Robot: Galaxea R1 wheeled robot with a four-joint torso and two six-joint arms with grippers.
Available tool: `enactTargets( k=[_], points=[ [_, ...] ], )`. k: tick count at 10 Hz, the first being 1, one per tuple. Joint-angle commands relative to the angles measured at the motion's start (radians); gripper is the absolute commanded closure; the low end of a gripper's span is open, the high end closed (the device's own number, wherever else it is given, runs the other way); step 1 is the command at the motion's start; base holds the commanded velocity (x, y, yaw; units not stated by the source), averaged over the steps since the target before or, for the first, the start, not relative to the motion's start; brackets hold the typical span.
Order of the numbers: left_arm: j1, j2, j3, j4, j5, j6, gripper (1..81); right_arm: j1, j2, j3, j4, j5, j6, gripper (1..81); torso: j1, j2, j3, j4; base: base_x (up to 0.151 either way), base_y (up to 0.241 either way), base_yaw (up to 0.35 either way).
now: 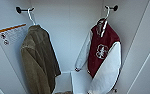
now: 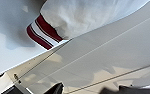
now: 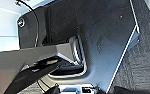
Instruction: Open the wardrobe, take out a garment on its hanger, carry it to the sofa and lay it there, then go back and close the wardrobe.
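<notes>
- Left wrist view: dark gripper tips at bottom edge; finger spacing unclear.
- Right wrist view: dark gripper parts at bottom edge; state unreadable.

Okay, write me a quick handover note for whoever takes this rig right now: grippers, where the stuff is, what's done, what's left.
Grippers: I cannot tell from the wrist views whether either is open or shut; neither holds anything that I can see.
Wardrobe: open, the inside showing in the head view.
Jacket: hanging on its hanger from the peg on the right of the head view; its striped cuff is close to the left wrist camera.
Olive coat: on the other peg.
Done: doors opened.
Left: take the jacket out on its hanger, lay it on the sofa, close the wardrobe.
</notes>
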Motion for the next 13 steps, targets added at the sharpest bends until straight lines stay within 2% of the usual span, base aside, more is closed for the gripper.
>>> enactTargets(
  k=[1,3,6,7,9,11,13],
  points=[
    [-0.394,-0.107,-0.056,-0.097,0.030,-0.002,1.0,0.033,-0.008,0.002,0.007,-0.069,0.000,1.0,0.002,0.000,0.000,0.000,0.000,0.000,0.000],
    [-0.359,-0.045,-0.134,-0.088,0.027,0.000,1.0,0.033,-0.005,-0.006,0.009,-0.067,0.000,1.0,0.002,-0.001,0.000,0.000,0.000,0.000,0.000],
    [-0.213,0.056,-0.295,-0.059,0.024,0.014,1.0,0.041,0.002,-0.004,0.007,-0.061,0.000,1.0,0.004,0.000,0.000,0.000,0.000,0.000,0.000],
    [-0.212,0.082,-0.334,-0.050,0.024,0.012,1.0,0.045,0.003,-0.004,0.006,-0.063,-0.002,1.0,0.005,0.001,0.000,-0.001,0.000,0.000,0.000],
    [-0.264,0.104,-0.330,-0.054,0.027,0.002,1.0,0.042,0.005,-0.004,0.003,-0.063,-0.002,1.0,0.006,0.002,0.000,-0.001,0.000,0.000,0.000],
    [-0.366,0.128,-0.330,-0.077,0.032,-0.002,1.0,0.039,0.005,-0.006,0.003,-0.061,-0.002,1.0,0.007,0.002,0.000,-0.001,0.000,0.000,0.000],
    [-0.460,0.154,-0.335,-0.116,0.078,-0.002,1.0,0.041,0.005,-0.006,0.007,-0.061,-0.002,1.0,0.007,0.002,0.000,-0.001,0.000,0.000,0.000]
  ],
)
